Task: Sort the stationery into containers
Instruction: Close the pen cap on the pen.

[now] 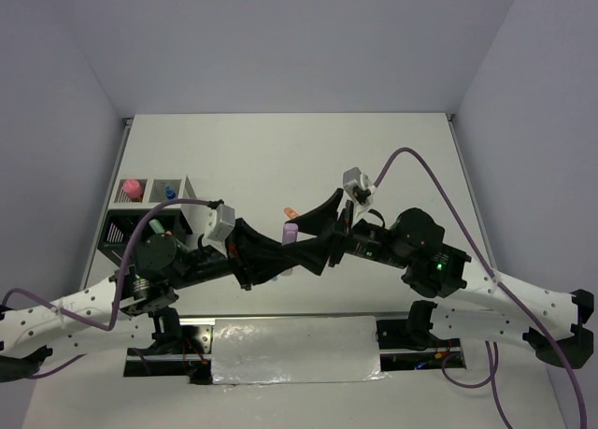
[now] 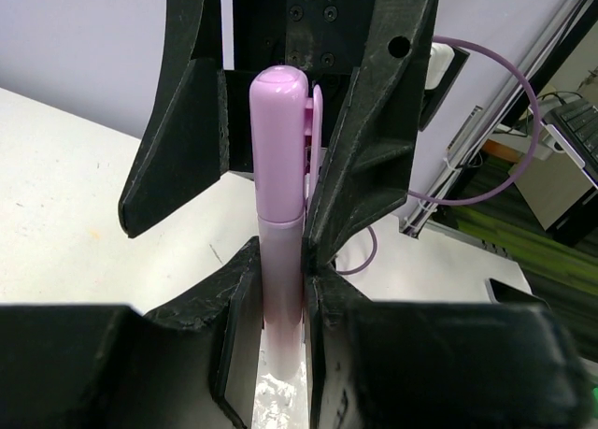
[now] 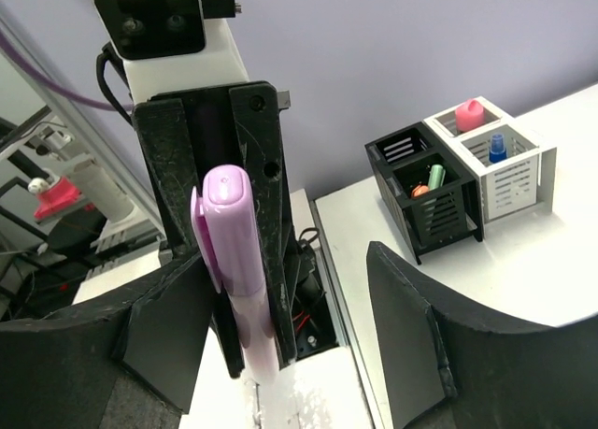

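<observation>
Bright, even overhead light; soft shadows; blurred near foreground.

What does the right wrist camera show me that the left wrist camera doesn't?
Only the right wrist view: the organizer on the table, with a green pen and an orange pen in a black compartment, and a pink-capped tube and a blue-capped bottle in the white ones. It also shows the right gripper with its jaws spread wide.
Only the left wrist view: the right gripper's jaws standing either side of the purple highlighter's cap.
Both: the highlighter clamped in the left gripper.
</observation>
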Controlling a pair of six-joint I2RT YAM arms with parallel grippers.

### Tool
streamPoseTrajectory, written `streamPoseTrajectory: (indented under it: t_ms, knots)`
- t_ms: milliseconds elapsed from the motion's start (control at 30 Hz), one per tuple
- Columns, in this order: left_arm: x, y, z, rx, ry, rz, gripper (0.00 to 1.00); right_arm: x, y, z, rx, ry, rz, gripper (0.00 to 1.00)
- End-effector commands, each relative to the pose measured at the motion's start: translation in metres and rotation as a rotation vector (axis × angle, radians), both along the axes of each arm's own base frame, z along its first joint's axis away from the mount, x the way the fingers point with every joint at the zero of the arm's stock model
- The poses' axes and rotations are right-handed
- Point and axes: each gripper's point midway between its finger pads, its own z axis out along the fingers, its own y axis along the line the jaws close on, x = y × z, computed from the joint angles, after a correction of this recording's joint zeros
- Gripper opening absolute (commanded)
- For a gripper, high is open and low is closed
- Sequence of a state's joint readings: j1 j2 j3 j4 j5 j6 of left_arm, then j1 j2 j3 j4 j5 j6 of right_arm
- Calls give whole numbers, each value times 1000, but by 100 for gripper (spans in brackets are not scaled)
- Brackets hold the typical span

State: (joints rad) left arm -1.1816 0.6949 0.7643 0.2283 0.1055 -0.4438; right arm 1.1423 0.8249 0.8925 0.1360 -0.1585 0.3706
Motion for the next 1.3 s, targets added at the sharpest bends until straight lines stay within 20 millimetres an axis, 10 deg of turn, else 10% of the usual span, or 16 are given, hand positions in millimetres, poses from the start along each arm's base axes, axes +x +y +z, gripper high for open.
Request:
streamPoseTrajectory:
  t_ms: [0,600,700,733,833,1033,1100,1133,1267]
  knots:
    - [-3,16,45,-152,-37,19,0,-4,-6,11,-5,-37,21,71]
    - [-11,-5,11,-25,-28,-65,0,-12,-4,48,79,-59,85,69]
    - [-7,-8,7,1,-12,-51,0,-14,-3,49,80,-58,100,46]
    - [-6,-8,8,-2,-9,-45,0,-15,-2,49,78,-59,106,18]
    - [-2,-3,15,-22,-4,-15,2,-15,0,43,67,-53,110,0]
    - [-1,7,53,-77,-44,12,0,-17,1,31,66,-54,129,2]
    - [-3,9,63,-93,-61,7,0,-20,2,27,67,-56,148,16]
    - [-2,8,64,-94,-63,8,0,-21,1,28,72,-56,152,43]
    - [-4,8,67,-95,-72,1,0,-23,0,27,78,-55,156,48]
